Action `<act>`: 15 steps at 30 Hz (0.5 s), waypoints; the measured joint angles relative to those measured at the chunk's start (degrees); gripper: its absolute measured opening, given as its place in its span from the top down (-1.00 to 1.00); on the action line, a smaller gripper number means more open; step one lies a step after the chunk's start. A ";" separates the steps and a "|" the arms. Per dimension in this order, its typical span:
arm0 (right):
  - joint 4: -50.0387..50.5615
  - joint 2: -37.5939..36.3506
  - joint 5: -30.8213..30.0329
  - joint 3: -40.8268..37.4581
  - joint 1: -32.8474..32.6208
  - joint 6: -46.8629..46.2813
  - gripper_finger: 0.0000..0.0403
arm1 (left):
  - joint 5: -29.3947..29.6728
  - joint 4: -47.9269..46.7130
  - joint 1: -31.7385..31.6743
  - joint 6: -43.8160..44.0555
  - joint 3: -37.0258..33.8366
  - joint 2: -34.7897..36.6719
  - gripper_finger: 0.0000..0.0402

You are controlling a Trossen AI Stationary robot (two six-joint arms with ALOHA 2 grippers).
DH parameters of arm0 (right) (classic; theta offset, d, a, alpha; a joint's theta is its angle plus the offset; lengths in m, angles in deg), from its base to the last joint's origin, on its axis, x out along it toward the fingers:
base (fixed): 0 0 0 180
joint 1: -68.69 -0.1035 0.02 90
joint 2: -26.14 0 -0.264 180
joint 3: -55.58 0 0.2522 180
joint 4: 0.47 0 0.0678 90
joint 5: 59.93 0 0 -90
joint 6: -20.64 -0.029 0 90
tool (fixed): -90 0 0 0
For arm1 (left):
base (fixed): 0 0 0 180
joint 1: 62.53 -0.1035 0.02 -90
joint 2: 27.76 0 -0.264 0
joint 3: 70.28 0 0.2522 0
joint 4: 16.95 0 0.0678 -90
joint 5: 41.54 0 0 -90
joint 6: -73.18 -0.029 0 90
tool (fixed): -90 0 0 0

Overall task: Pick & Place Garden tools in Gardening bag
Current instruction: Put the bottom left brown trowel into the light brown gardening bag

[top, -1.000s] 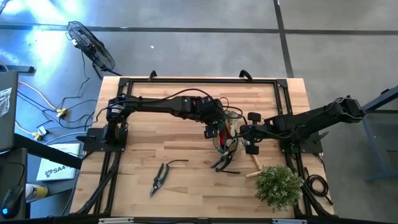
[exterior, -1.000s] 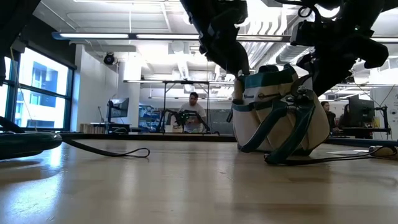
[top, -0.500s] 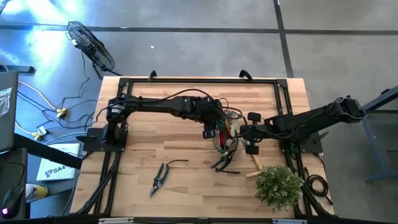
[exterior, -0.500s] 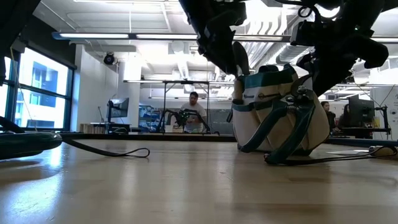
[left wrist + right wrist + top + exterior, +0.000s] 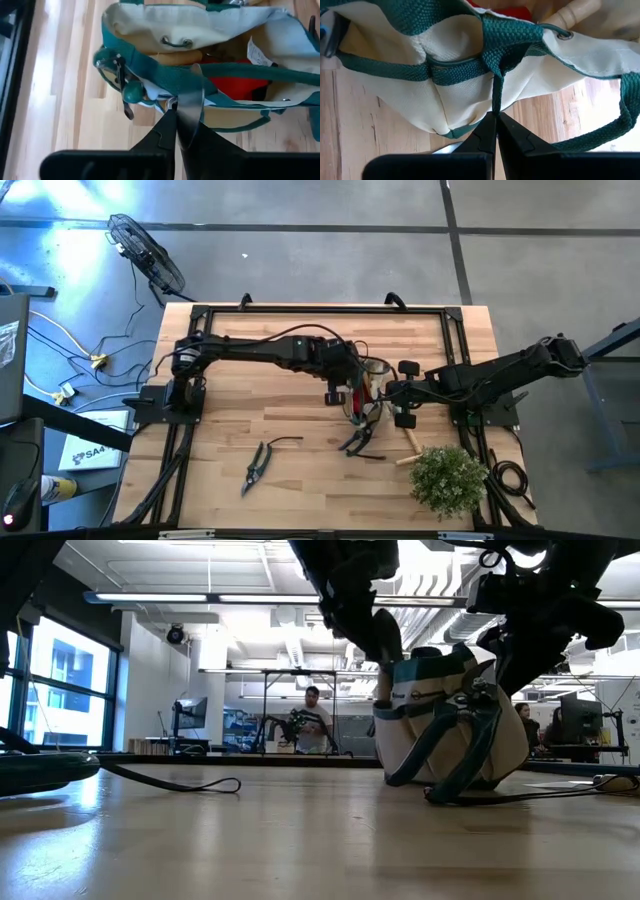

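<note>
Left gripper (image 5: 176, 111) jaws closed, pinching thin metal tool blade at gardening bag (image 5: 372, 385) rim. Right gripper (image 5: 495, 116) jaws closed on green strap. Wrist views show contents: red glove (image 5: 239, 82), wooden handle (image 5: 576, 14). Bag mid-table, cream fabric. High view shows pruning shears (image 5: 256, 463), plant (image 5: 448, 477).

Wooden counter (image 5: 230, 405) — on it the gardening bag (image 5: 372, 385), two pruning shears (image 5: 258, 462) (image 5: 358, 442), a trowel handle (image 5: 410, 442), a bushy plant (image 5: 448, 477).
</note>
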 joint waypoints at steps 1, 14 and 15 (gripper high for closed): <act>0.00 0.00 0.01 0.00 0.01 0.00 0.98 | -0.15 -0.18 0.00 0.03 0.00 -0.05 0.96; -0.20 0.00 0.15 0.01 0.00 0.03 0.98 | -1.94 0.11 -0.04 0.25 0.11 -3.16 0.99; -0.20 0.00 0.16 0.02 -0.01 0.04 0.98 | -2.02 0.20 -0.04 0.23 0.11 -3.32 0.99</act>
